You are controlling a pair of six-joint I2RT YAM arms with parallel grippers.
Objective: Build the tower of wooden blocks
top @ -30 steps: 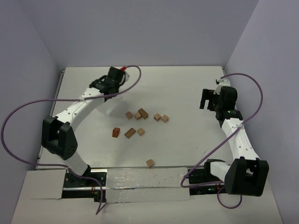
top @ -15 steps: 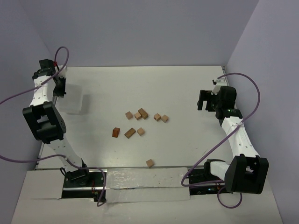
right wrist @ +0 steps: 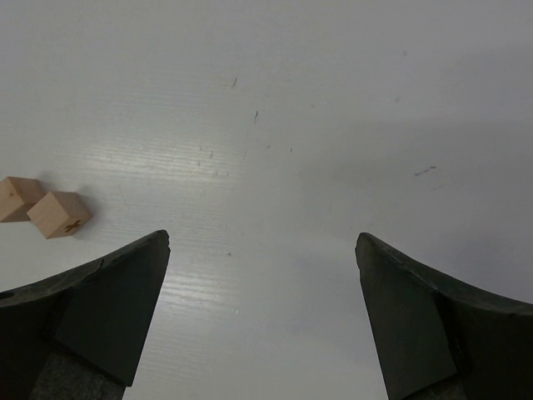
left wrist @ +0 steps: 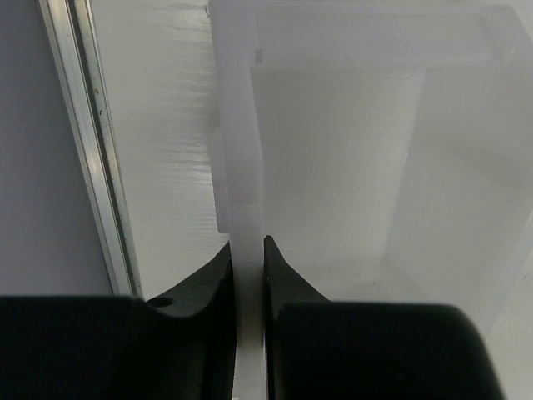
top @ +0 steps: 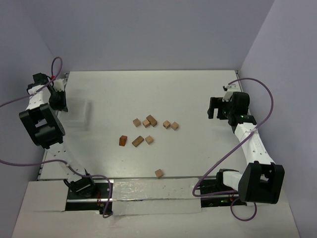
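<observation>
Left claw (left wrist: 247, 243) swung away, pinching a clear box (left wrist: 333, 167) by its wall; wide-open, empty right claw (right wrist: 262, 242) sits nearer the wood blocks (top: 151, 120).

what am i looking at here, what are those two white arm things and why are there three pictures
These are two robot arms bolted at the near edge of a table: the left arm and the right arm. The wide picture comes from a fixed camera above and behind them. The other two come from a camera on each wrist. Nine small wood blocks lie loose mid-table, and nothing is stacked yet. The left end effector is pinched shut on the wall of a clear plastic box. The right end effector hangs open and empty above the surface, with two of the blocks at that picture's left.
</observation>
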